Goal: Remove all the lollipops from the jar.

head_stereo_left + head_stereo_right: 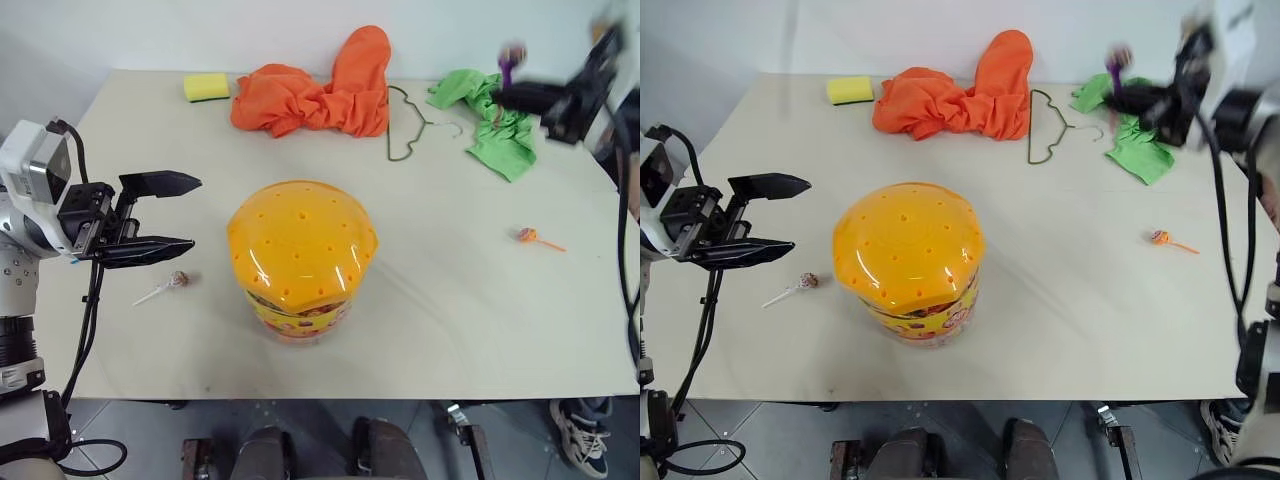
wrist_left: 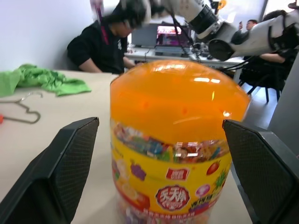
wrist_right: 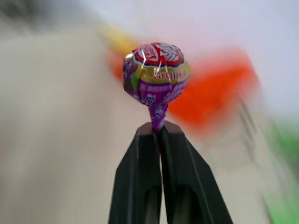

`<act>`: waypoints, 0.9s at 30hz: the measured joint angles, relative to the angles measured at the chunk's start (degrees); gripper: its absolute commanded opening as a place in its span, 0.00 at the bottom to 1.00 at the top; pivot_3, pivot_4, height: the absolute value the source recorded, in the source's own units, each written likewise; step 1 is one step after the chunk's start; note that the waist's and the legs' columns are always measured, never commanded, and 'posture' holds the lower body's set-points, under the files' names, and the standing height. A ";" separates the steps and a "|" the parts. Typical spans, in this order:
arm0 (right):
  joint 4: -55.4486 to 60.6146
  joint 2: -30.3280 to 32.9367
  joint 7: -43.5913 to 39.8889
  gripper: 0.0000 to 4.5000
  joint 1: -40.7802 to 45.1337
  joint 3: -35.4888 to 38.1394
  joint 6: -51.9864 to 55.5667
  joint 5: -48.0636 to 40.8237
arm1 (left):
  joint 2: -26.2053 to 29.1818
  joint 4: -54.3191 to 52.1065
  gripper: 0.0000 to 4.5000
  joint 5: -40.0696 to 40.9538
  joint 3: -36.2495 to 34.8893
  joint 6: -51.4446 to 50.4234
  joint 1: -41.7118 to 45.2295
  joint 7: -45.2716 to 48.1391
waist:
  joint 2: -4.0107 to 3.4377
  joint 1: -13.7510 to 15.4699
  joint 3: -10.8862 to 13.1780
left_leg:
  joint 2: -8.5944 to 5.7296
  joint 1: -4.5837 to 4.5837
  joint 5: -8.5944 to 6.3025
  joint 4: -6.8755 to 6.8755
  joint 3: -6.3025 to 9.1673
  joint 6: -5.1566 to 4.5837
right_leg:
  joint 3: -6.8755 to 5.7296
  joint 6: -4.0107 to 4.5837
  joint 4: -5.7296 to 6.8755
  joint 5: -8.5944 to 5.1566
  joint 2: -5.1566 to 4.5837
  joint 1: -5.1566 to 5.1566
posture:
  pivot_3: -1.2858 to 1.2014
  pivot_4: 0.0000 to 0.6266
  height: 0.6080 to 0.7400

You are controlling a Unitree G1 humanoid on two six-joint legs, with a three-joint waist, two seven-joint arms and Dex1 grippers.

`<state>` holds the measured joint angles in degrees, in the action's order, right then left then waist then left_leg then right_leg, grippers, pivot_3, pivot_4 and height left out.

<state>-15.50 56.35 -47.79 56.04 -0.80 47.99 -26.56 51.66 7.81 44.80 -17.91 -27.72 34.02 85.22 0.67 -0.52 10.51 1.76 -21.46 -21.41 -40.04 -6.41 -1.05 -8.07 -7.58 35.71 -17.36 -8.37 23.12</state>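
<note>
The big translucent orange-yellow plastic jar (image 1: 301, 258) with the hole-dotted dome sits mid-table, label band round its base. The left gripper (image 1: 160, 214) hovers off at its 9 o'clock, black fingers spread wide and pointing level toward the jar, not touching it; in the left wrist view the jar (image 2: 175, 140) fills the gap between the two fingers.

The right gripper (image 3: 158, 128) is up at roughly 2 o'clock from the jar, over the crumpled green cloth (image 1: 490, 118), arm stretched out and blurry. Its fingers are pinched tight on the stick of a purple-wrapped lollipop (image 3: 155, 73), candy head poking up past the tips.

Two more are lying on the table: a brownish-wrapped lollipop on a white stick (image 1: 176, 280) at the jar's 9 o'clock, just under the left gripper, and an orange-wrapped lollipop on an orange stick (image 1: 529, 236) at 3 o'clock, well apart from the jar.
</note>
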 measured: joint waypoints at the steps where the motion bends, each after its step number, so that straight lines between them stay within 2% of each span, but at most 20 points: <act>1: -1.63 -0.23 -0.04 0.00 -1.55 -1.82 0.73 1.51 | 0.00 -0.02 1.00 0.00 0.00 0.01 0.00 0.00 | -0.03 -0.17 0.01 | 0.01 -0.06 0.00 0.01 -0.07 0.00 | 0.05 0.00 0.04 0.00 0.00 0.13 | 0.52 0.24 1.00; 4: -4.90 -1.04 -0.71 0.00 -3.82 -5.40 2.57 4.51 | 0.00 -0.06 1.00 -0.16 0.00 0.02 -0.13 -0.20 | -0.16 -0.91 0.09 | 0.00 -0.21 0.00 0.03 -0.28 0.00 | 0.24 0.00 0.19 0.00 0.00 0.48 | 0.52 0.24 1.00; 10: -10.33 -4.57 -1.67 0.00 -9.53 -6.23 0.69 8.39 | 0.53 -0.04 1.00 -2.41 0.85 0.01 -2.33 -1.06 | -0.16 -1.25 0.10 | 0.00 -0.21 0.00 0.02 -0.34 -0.01 | 0.24 0.00 0.18 0.00 0.00 0.49 | 0.52 0.24 1.00; 14: -14.51 -6.07 -1.46 0.21 -9.52 -6.12 -1.71 10.52 | 0.53 -0.03 1.00 -2.40 0.78 -0.38 -2.50 -1.60 | -0.21 -1.19 0.12 | 0.03 -0.20 0.00 0.01 -0.34 0.00 | 0.26 0.00 0.19 0.00 0.00 0.50 | 0.52 0.24 1.00; 18: -15.01 -6.06 -2.04 0.50 -9.99 -5.20 -2.06 11.41 | 0.47 2.21 1.00 -2.42 -0.40 -0.96 -2.75 -4.73 | -0.22 -1.04 0.12 | 0.02 -0.20 0.00 -0.01 -0.31 -0.01 | 0.26 0.00 0.19 0.00 -0.01 0.49 | 0.52 0.24 1.00; 24: -4.87 -4.25 -2.91 0.95 -16.09 1.18 -0.48 9.13 | 0.87 2.91 1.00 -5.63 -0.78 -2.86 -3.64 -12.31 | -0.23 -1.04 0.13 | 0.01 -0.20 0.00 0.02 -0.31 0.00 | 0.26 0.00 0.20 0.00 -0.02 0.50 | 0.52 0.24 1.00; 25: -2.11 -3.76 -3.18 1.00 -17.06 2.91 0.01 8.00 | 0.95 3.01 1.00 -6.29 -0.78 -2.94 -4.25 -13.37 | -0.23 -1.03 0.13 | 0.02 -0.20 0.00 0.00 -0.31 0.00 | 0.26 0.00 0.20 0.00 -0.02 0.50 | 0.52 0.24 1.00; 27: 7.06 -3.10 -4.27 1.00 -20.50 8.96 1.69 3.61 | 0.68 2.79 1.00 -6.82 -1.11 -2.82 -6.13 -14.86 | -0.23 -0.94 0.13 | 0.03 -0.20 0.00 0.01 -0.30 0.00 | 0.26 0.00 0.21 0.00 -0.01 0.50 | 0.52 0.24 1.00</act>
<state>-8.44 53.26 -52.06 35.54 8.15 49.68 -22.94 52.35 10.60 37.98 -19.02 -30.53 27.89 70.36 0.44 -1.46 10.63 1.80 -21.66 -21.41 -40.03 -6.71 -1.05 -7.81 -7.58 35.92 -17.36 -8.38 23.62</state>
